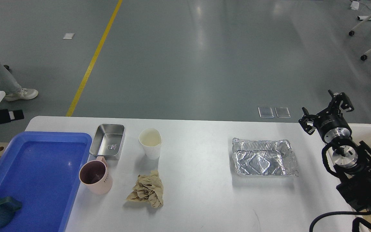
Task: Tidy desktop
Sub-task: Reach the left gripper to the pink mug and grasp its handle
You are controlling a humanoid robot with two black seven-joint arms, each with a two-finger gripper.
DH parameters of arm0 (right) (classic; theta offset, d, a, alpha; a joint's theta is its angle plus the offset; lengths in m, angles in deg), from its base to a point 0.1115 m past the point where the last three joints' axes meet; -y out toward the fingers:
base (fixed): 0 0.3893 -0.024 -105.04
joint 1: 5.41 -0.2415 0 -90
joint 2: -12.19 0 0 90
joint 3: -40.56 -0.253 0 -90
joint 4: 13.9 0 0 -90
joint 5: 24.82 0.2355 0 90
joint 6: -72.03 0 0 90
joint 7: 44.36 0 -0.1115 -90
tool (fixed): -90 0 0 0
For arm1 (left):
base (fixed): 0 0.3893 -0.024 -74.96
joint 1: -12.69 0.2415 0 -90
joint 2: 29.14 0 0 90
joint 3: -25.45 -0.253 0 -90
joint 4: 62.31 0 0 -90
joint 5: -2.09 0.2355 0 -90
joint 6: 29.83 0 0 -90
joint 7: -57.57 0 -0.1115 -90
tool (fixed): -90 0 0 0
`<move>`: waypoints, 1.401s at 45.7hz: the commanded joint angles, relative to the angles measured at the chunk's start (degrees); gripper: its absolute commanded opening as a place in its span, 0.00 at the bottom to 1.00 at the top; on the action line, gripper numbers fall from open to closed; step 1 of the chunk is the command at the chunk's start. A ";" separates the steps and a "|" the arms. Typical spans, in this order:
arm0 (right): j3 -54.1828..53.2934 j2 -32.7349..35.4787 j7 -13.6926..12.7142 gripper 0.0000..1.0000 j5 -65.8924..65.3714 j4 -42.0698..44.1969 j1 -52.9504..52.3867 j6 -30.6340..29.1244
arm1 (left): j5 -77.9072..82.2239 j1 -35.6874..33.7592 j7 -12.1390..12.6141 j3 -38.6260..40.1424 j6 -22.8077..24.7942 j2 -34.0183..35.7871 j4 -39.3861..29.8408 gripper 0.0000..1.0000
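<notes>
Right hand (pixel 327 111) hovers spread over the table's (pixel 204 199) far right corner, holding nothing; left hand partly in view. Risks: foil tray (pixel 264 158) (flimsy) crushes under grip; paper cup (pixel 150 142) tips; crumpled paper (pixel 147 190) slips free mid-table.

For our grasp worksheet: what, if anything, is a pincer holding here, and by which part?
Nothing: the right pincer hangs open above the desktop, empty. The left is partly in view.

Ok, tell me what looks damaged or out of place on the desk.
A crumpled brown paper lies loose on the desktop in front of the white paper cup. The foil tray has dented, crushed edges.
</notes>
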 commanded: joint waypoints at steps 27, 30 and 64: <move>0.15 -0.90 -0.02 1.00 -0.60 0.16 0.39 -0.01 | 11.75 0.64 2.02 -0.40 0.86 -1.29 0.75 0.96; 0.15 -0.90 -0.02 1.00 -0.60 0.25 0.39 -0.01 | 11.76 0.63 3.86 -0.58 0.16 -5.24 1.81 0.96; 0.24 -0.64 -0.02 1.00 -0.78 0.69 0.56 -0.01 | 12.55 2.31 16.96 -14.29 -7.93 -36.01 13.50 0.87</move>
